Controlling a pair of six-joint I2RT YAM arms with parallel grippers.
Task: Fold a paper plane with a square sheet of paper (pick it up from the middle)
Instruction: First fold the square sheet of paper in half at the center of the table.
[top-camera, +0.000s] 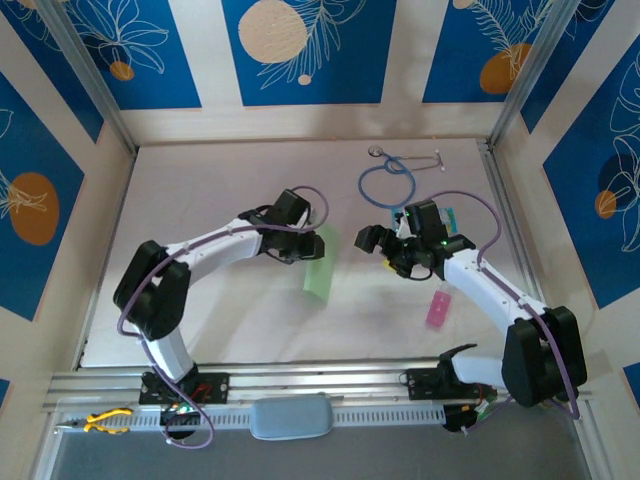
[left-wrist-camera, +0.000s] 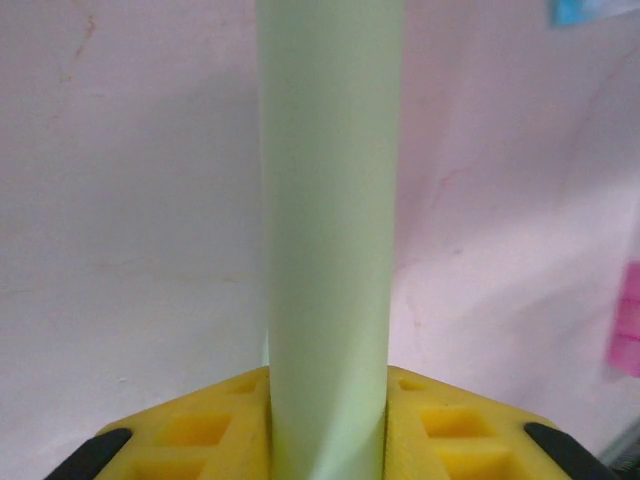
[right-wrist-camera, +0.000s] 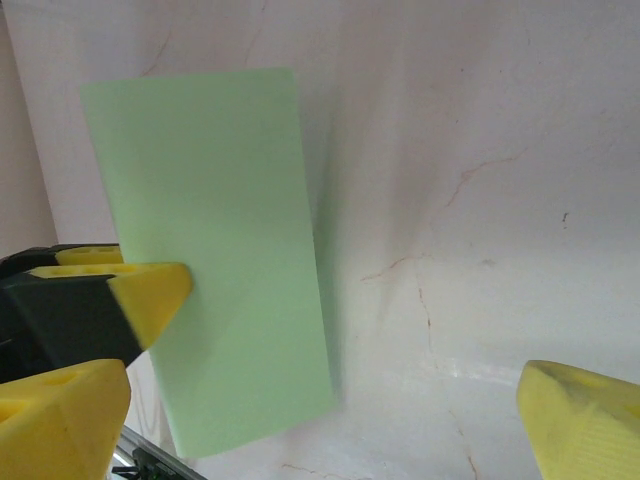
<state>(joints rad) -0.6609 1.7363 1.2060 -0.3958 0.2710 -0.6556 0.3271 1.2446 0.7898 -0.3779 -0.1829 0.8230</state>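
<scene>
The light-green sheet of paper (top-camera: 318, 262), creased into a narrow rectangle, hangs just above the table at its middle. My left gripper (top-camera: 303, 243) is shut on the middle of its long left edge. In the left wrist view the paper (left-wrist-camera: 330, 200) runs straight up from between the yellow fingers of the left gripper (left-wrist-camera: 328, 430). My right gripper (top-camera: 382, 248) stands open a short way to the right of the sheet, apart from it. The right wrist view shows the paper (right-wrist-camera: 220, 250) as a flat rectangle left of centre, with nothing inside the wide-open right gripper (right-wrist-camera: 320, 430).
A small pink strip (top-camera: 438, 305) lies on the table under the right arm. A teal-and-white card (top-camera: 447, 218) and a blue stethoscope (top-camera: 388, 180) lie behind the right gripper. Walls close the table on the left, right and far sides.
</scene>
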